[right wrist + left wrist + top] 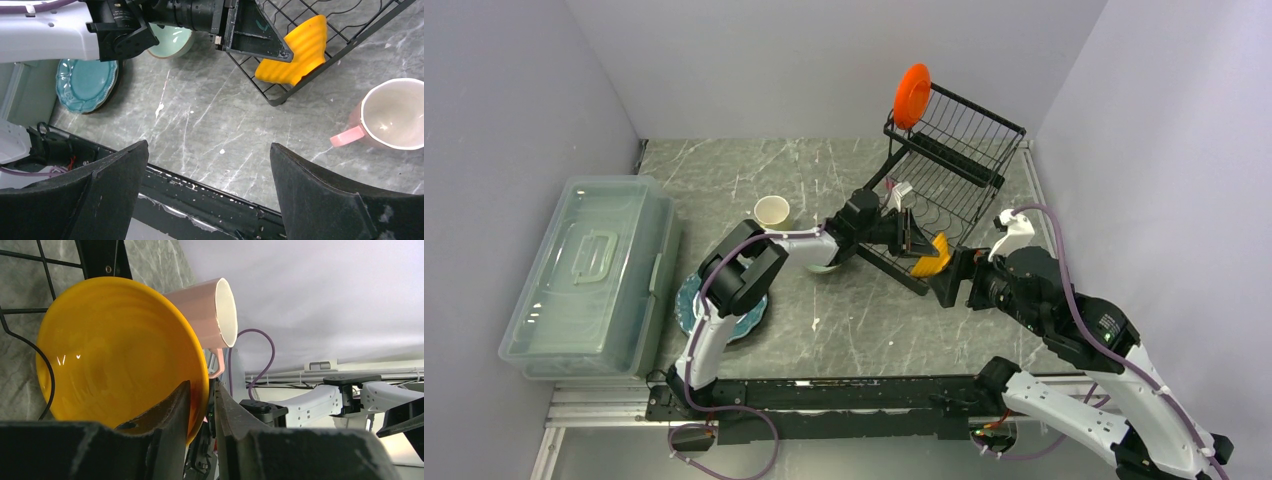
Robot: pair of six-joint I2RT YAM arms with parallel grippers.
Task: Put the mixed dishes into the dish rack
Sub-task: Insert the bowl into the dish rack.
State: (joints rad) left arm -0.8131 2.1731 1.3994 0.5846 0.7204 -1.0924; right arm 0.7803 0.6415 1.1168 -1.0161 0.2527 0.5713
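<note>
A black wire dish rack holds a glossy orange-yellow bowl on edge at its near corner and a small orange-red plate atop its rim. A pink mug stands beside it; teal plates, a pale green bowl and a pale yellow mug sit leftward.

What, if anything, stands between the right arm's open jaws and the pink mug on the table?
Nothing visible. The right gripper hangs open over the marble table, and the pink mug stands upright just off to one side, apart from the dish rack and the orange-yellow bowl.
</note>
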